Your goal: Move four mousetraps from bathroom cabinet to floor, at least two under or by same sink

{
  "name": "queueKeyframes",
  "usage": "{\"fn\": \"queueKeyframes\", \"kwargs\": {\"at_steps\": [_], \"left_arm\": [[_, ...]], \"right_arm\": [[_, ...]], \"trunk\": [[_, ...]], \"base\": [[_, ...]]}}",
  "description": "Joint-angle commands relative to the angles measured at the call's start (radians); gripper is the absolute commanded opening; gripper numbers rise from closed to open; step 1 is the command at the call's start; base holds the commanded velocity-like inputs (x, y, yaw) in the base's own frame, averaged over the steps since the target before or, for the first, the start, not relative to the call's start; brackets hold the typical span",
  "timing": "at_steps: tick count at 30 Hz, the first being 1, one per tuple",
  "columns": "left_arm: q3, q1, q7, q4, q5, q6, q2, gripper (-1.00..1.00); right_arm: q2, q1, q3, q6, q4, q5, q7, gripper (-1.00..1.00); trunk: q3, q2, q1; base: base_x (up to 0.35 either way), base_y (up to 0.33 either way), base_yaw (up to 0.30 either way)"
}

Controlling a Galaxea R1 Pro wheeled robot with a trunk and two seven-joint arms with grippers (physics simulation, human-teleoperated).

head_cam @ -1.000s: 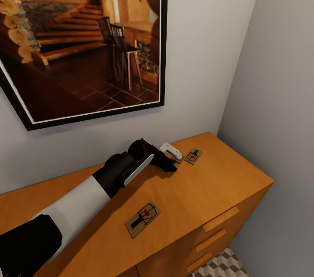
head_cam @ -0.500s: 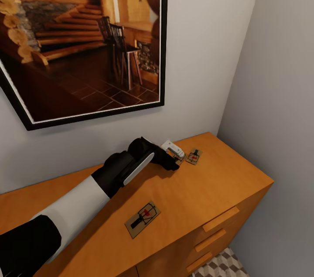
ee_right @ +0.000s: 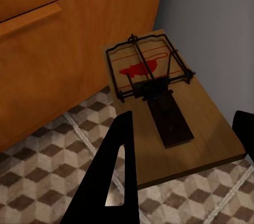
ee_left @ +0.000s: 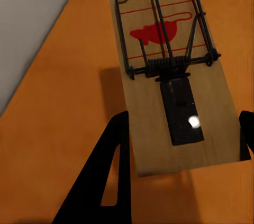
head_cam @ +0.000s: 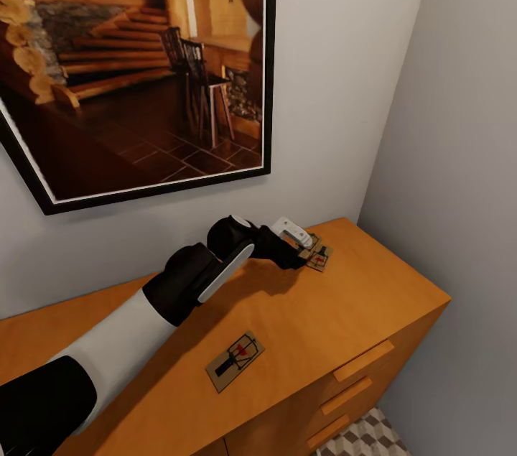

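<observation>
Cabinet [head_cam: 337, 327] top carries the work; patterned bathroom floor [ee_right: 47, 181] lies below it. Left hand [head_cam: 305, 249] grips one mousetrap [ee_left: 174, 75] by its plain end, near the cabinet's back right corner, beside another trap [head_cam: 319, 257]; a third [head_cam: 235, 360] lies near the front edge. Right hand [ee_right: 182, 173] holds a fourth, low over the floor. Judgement: lift straight up before swinging off the right edge; side wall [head_cam: 459, 154] leaves little room there.
</observation>
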Motion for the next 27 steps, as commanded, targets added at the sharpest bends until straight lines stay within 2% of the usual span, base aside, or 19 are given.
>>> {"fn": "queueKeyframes", "kwargs": {"at_steps": [1, 8, 27], "left_arm": [[0.0, -0.001, -0.007, -0.002, -0.012, 0.003, 0.001, -1.0], [-0.004, -0.001, -0.007, 0.002, -0.012, 0.003, 0.007, -1.0], [-0.01, -0.001, -0.007, 0.023, -0.011, 0.002, 0.01, -1.0]], "right_arm": [[0.001, 0.0, 0.006, -0.002, 0.0, -0.002, -0.007, -1.0], [0.001, 0.0, 0.006, -0.001, 0.0, -0.002, -0.007, -1.0], [0.0, 0.0, 0.006, -0.001, 0.0, -0.002, -0.007, -1.0]], "trunk": [[-0.001, 0.0, 0.0], [-0.001, 0.0, 0.0], [-0.001, 0.0, 0.0]], "base": [[0.0, 0.0, 0.0], [-0.073, 0.0, 0.0], [-0.321, -0.018, 0.0]]}}
